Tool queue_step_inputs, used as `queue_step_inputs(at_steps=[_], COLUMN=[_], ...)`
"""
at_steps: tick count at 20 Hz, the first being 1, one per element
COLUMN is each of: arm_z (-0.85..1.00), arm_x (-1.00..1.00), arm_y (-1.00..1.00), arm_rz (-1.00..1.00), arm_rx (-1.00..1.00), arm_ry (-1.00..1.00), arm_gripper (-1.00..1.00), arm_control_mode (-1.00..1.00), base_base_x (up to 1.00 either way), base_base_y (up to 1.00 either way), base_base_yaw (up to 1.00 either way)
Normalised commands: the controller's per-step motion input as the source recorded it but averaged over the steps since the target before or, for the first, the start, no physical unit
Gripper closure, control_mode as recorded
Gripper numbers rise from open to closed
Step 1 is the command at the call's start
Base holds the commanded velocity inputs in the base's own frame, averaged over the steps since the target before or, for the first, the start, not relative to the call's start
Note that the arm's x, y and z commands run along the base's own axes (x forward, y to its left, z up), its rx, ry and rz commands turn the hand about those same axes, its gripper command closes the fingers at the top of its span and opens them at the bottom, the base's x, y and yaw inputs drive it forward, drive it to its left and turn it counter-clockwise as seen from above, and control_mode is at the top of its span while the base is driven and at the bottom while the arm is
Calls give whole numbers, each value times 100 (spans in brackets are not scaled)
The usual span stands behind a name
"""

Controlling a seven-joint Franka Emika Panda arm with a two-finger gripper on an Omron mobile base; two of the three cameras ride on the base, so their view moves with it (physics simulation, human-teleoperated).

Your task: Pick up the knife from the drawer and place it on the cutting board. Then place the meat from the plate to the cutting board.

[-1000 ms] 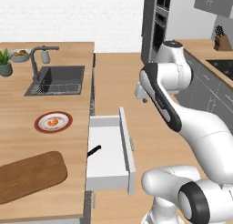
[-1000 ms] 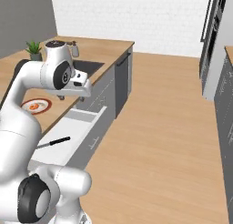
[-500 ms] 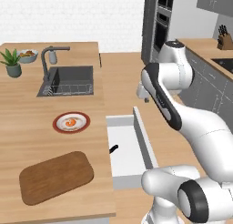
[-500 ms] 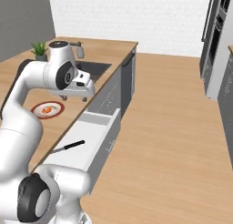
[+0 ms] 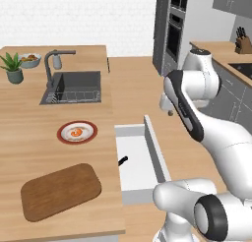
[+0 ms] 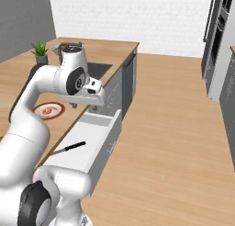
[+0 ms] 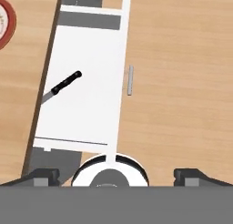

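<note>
Knife waiting in the open drawer, my pincer wide above it.

The knife [image 7: 65, 85] lies aslant on the white floor of the drawer [image 7: 98, 109], below and a little left of my pincer [image 7: 111, 175], whose jaws stand wide and hold nothing, I judge ready for a descent. The hand view gives me the knife's full angle and handle; the left base view adds the cutting board [image 5: 61, 190] and the meat [image 5: 76, 133] on its plate [image 5: 61, 135], well off on the table [image 5: 29, 118].
</note>
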Motion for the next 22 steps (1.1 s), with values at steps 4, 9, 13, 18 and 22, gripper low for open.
queue_step_inputs(at_steps=[4, 9, 13, 18, 22], arm_z=[-98, -98, -100, -93, -55], arm_x=[63, 79, 70, 50, 37], arm_y=[-28, 0, -1, 4, 31], arm_rz=[6, 2, 0, -6, -9], arm_rx=[-7, -3, -3, 5, 1], arm_ry=[15, 17, 27, 13, 0], arm_gripper=[-100, -100, -100, -100, -100], arm_control_mode=[-100, -100, -100, -100, -100], base_base_x=[0, 0, 0, 0, 0], base_base_y=[0, 0, 0, 0, 0], base_base_yaw=[0, 0, 0, 0, 0])
